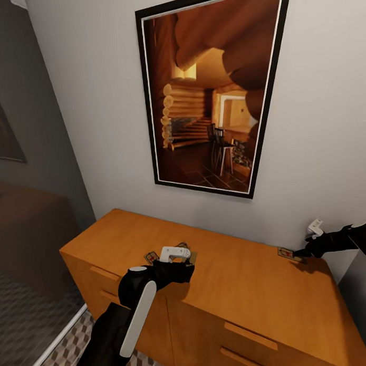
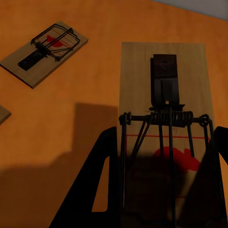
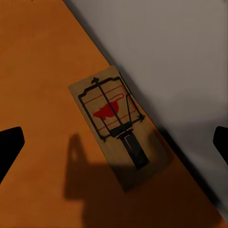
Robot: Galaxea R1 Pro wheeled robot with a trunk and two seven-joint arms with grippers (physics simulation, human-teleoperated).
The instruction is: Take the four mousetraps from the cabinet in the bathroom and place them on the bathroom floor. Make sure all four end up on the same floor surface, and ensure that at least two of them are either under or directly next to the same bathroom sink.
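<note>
Nearest the camera in the head view, the robot's black left arm with a white panel reaches up over the front edge of the low orange-brown wooden cabinet [image 1: 234,287]. Its left gripper [image 1: 178,265] rests low on the smooth cabinet top, among a small cluster of traps. In the left wrist view, its two dark fingers [image 2: 95,190] sit on either side of a flat, pale wooden mousetrap [image 2: 164,123] with a coiled dark metal spring, a wire bar and a red mark; the fingers are close beside the board's long edges, though whether they press it I cannot tell. A second identical mousetrap [image 2: 45,51] lies flat on the top, well apart from the first with bare wood between, and the corner of a third board [image 2: 3,114] shows at the picture's edge.

Below the cabinet's front, with its slim bar handles, lies a strip of the cube-patterned tiled bathroom floor [image 1: 62,351].

Farther along the top, near the back edge, the black right gripper [image 1: 301,251] hovers with its fingers spread wide and empty. A fourth mousetrap [image 3: 118,126] lies flat just beside the plain grey wall [image 1: 95,101]. Above hangs a black-framed picture of a log cabin interior [image 1: 211,92].
</note>
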